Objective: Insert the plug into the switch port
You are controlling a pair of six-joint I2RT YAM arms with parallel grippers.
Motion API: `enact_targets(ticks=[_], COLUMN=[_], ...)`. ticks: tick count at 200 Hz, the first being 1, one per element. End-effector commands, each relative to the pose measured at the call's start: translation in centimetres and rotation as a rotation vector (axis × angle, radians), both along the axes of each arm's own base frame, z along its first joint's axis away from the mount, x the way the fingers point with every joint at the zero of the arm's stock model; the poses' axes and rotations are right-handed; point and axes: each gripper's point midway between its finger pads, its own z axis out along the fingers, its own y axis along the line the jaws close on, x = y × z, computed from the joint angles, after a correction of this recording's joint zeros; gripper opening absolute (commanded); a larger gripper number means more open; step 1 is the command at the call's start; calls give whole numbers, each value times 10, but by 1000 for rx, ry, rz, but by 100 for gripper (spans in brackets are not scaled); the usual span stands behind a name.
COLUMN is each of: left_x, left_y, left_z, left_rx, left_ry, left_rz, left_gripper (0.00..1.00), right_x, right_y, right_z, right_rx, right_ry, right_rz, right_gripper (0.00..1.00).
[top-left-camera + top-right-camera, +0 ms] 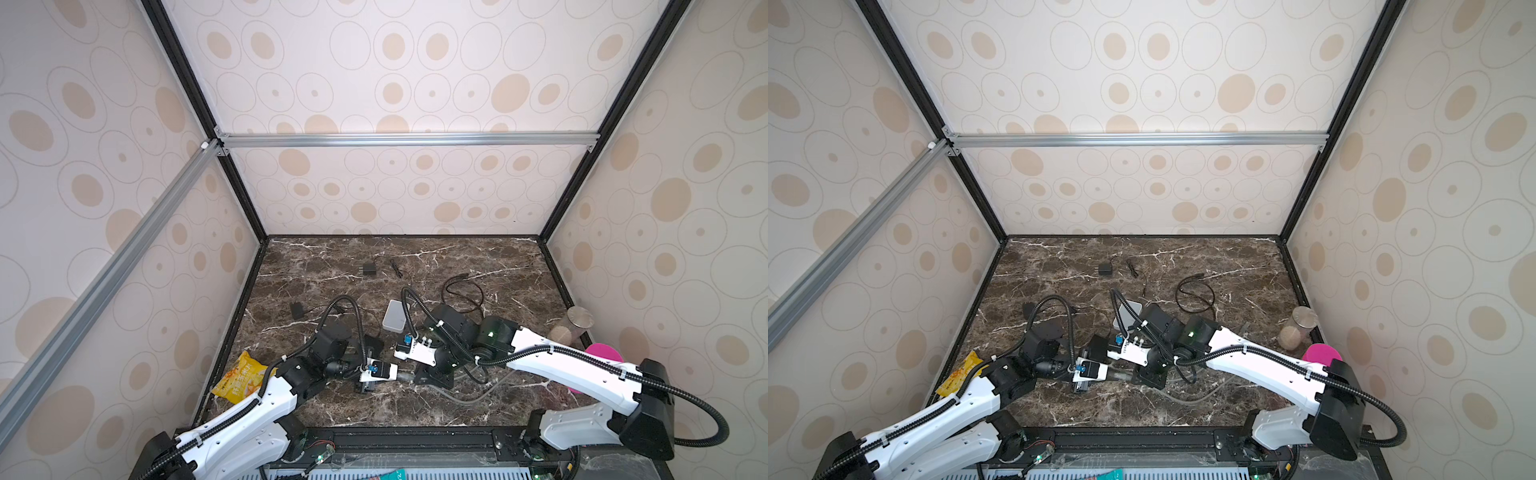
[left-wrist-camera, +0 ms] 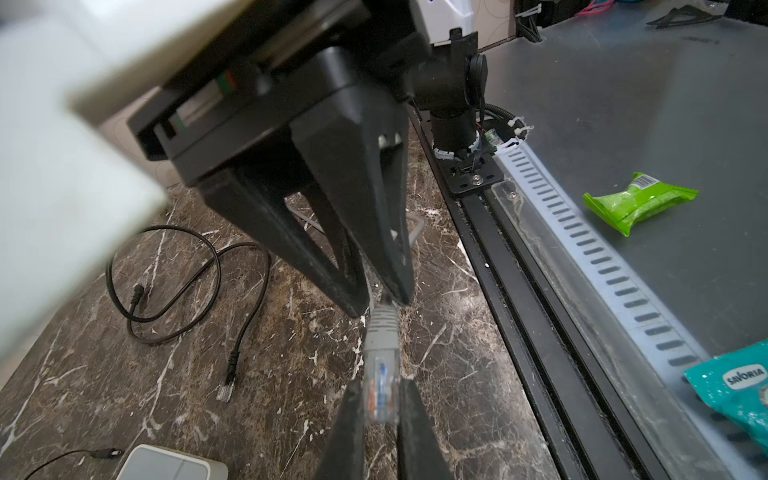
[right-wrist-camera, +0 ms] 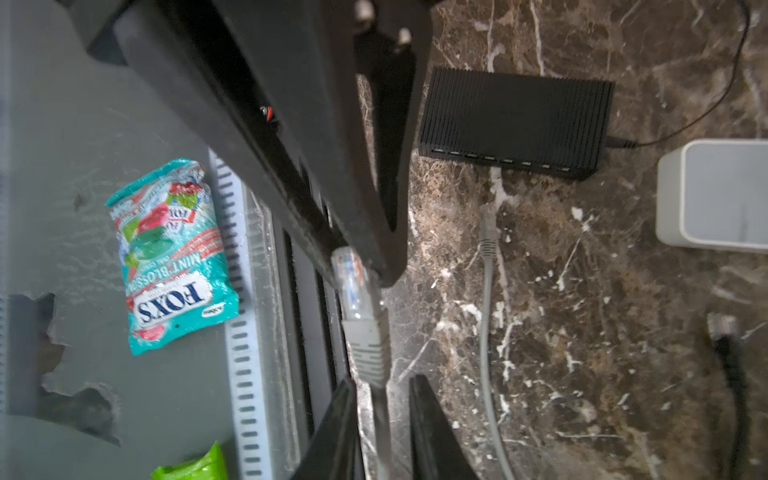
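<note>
- Step in hand: handover of the plug (image 2: 380, 374) above the tabletop (image 3: 582, 332), between both tools.
- The left tool (image 2: 379, 386) was clamped on its clear end; the right tool (image 3: 381, 379) stood apart around the cable (image 3: 380, 424).
- Long axis ran tool to tool, tip toward the left tool.
- Next move probably required aiming the tip at the switch (image 3: 515, 120) ports.

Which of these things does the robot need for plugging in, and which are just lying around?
For the job: grey Ethernet cable, its clear plug pinched in the left end effector, right end effector open around the cable, black network switch.

Just lying about: black cable, white box, yellow snack bag, Fox's mints packet, green packet, clear jar.
</note>
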Motion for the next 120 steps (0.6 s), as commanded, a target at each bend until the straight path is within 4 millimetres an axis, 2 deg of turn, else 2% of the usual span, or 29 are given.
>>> enact_targets(ticks=[1,20,40,81,120], left_x=[-3,-3,-1,2,3], left_y=[-4,-5,-6,-10,-11], left_z=[15,16,18,30,44], left_rx=[-23,-23,-36,-105,-149], left_ry=[-35,-37,-36,-9,49], left_rz=[-42,-42,-33,-5,30], left_gripper=[8,6,5,6,6], right_x=[5,12,17,38,59], right_y=[-2,-7,-11,-13,-28], right_z=[20,35,45,52,67], right_rx=[70,136,182,215,294], right_ry=[-81,-154,-195,-300,-438], right_rz=[-23,-67,-97,-183,-318], right_gripper=[30,40,44,47,50])
